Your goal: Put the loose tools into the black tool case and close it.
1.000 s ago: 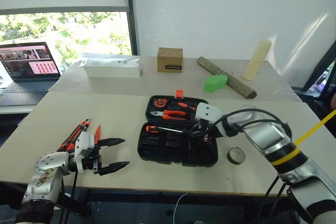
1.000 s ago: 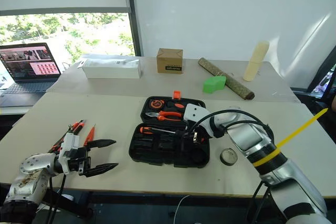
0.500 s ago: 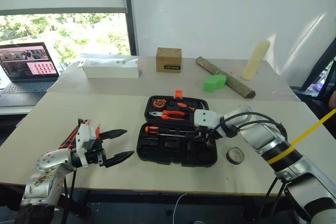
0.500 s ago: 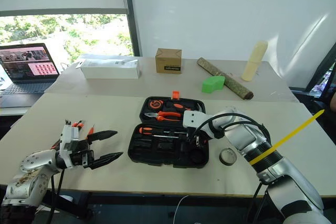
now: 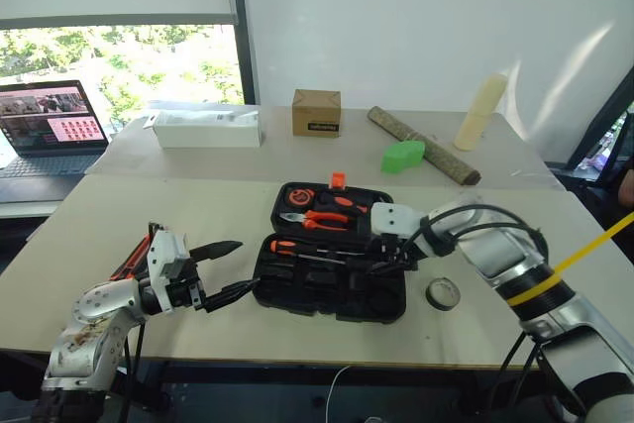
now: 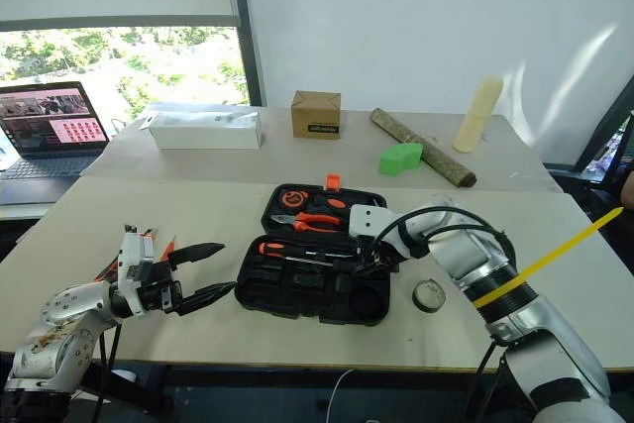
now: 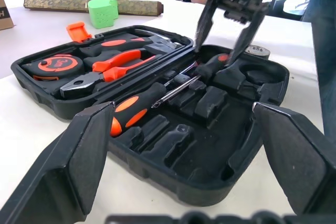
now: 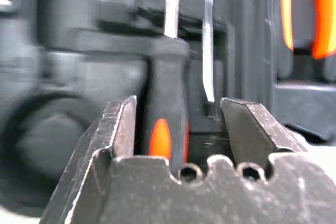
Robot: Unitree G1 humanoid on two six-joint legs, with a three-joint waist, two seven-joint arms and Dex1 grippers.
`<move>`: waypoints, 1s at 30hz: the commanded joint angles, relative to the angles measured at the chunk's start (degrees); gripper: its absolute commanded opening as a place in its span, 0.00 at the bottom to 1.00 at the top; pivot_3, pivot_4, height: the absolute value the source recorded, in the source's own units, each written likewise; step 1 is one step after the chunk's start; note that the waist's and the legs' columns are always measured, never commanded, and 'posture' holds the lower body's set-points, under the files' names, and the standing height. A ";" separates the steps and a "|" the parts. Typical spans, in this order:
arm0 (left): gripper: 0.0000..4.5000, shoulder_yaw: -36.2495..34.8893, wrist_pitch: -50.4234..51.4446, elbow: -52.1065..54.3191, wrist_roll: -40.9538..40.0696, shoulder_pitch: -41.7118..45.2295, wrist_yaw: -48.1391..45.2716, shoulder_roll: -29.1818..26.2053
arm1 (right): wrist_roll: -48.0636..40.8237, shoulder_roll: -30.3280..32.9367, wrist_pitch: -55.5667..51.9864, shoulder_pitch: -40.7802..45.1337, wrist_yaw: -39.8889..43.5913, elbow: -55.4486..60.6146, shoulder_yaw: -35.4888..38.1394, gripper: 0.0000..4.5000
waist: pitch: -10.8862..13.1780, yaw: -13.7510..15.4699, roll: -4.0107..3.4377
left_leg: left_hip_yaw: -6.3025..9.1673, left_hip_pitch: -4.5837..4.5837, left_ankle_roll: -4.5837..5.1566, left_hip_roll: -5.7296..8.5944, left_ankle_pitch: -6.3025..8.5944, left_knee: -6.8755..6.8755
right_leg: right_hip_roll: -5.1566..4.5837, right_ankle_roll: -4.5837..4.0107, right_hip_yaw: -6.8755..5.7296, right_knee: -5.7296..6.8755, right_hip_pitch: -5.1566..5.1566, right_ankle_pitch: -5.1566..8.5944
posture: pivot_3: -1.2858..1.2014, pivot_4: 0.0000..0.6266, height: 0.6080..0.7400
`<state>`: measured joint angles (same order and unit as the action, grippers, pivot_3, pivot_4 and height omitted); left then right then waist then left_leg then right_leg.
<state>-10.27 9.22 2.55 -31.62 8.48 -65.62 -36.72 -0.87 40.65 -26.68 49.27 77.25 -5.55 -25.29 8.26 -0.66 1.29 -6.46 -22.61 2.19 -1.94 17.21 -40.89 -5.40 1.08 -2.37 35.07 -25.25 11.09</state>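
Left gripper (image 5: 220, 270), lower left, black wedge fingers wide apart, empty, tips just beside the case (image 5: 332, 287). Case lies open at frame centre, matte moulded plastic with rounded corners and an orange latch (image 5: 338, 180) on the far edge. Two screwdrivers (image 7: 137, 107) lie in the near half's slots. Right gripper (image 7: 229, 22) over one's handle, fingers apart, not clamped. Tape roll (image 5: 443, 292) sits right of the case. Loose orange tools (image 5: 133, 258) lie behind the left gripper. Farther back: green block (image 5: 402, 157), rough bark log (image 5: 423, 146).
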 commanded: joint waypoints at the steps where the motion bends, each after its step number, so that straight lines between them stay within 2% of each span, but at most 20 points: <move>1: 1.00 -0.71 0.41 1.86 -0.27 0.57 0.92 -0.51 | -3.88 -1.53 0.55 2.59 -0.26 0.76 5.54 0.63 | 0.00 -0.03 0.00 | 0.00 0.00 0.00 0.00 0.00 0.00 | 0.00 0.00 0.00 0.01 0.00 0.00 | 0.52 0.24 1.00; 2: 1.00 -0.69 0.42 1.82 -0.18 0.69 1.15 -0.46 | -3.56 -2.19 1.22 2.57 -1.17 -0.09 5.60 0.63 | 0.00 -0.07 0.00 | 0.00 0.01 0.00 0.00 0.00 -0.01 | 0.00 0.00 0.01 0.02 0.00 0.00 | 0.52 0.24 1.00; 3: 1.00 -0.63 0.44 1.85 -0.07 0.73 1.32 -0.45 | -3.19 -3.18 2.85 2.18 -2.22 -1.07 5.62 0.52 | 0.00 -0.07 0.00 | 0.00 0.04 -0.01 0.00 0.00 -0.01 | 0.00 -0.01 0.01 0.02 0.00 0.00 | 0.52 0.24 1.00; 4: 1.00 -0.55 0.47 1.89 0.01 0.75 1.49 -0.42 | -2.73 -4.01 3.60 1.77 -3.14 -1.86 5.45 0.48 | 0.00 -0.06 0.00 | -0.01 0.08 -0.01 0.00 -0.01 -0.01 | 0.00 -0.01 0.02 0.02 0.03 0.00 | 0.52 0.24 1.00; 10: 1.00 0.05 0.97 2.73 0.55 0.48 2.19 -0.58 | 0.77 -6.97 8.04 -0.15 -6.16 -6.87 2.97 0.02 | 0.00 0.10 0.00 | -0.02 0.16 -0.05 0.01 -0.03 -0.01 | -0.03 -0.02 0.04 0.03 0.08 0.00 | 0.52 0.24 1.00; 25: 1.00 -0.05 1.76 3.98 2.09 0.00 4.44 -1.26 | 8.32 -11.95 12.49 -1.22 -7.81 -15.48 -2.79 0.01 | -0.02 -0.15 -0.01 | -0.04 0.39 -0.09 0.00 -0.05 -0.01 | -0.02 -0.05 0.08 0.04 0.23 0.01 | 0.52 0.24 1.00; 30: 1.00 -0.28 1.52 3.30 3.23 -0.32 5.25 -1.40 | 8.56 -14.02 12.81 -1.65 -10.10 -14.72 -0.99 0.01 | -0.04 -0.19 0.01 | -0.03 0.54 -0.16 -0.03 -0.09 0.01 | -0.01 -0.13 0.10 0.14 0.30 0.02 | 0.52 0.24 1.00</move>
<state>-10.02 11.19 4.33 -28.91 8.37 -60.82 -37.44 6.64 27.29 -14.12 49.18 67.88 -19.48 -24.96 8.22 -0.84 1.30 -6.48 -22.05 2.01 -1.98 17.11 -40.87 -5.42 0.93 -2.27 35.22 -24.96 11.11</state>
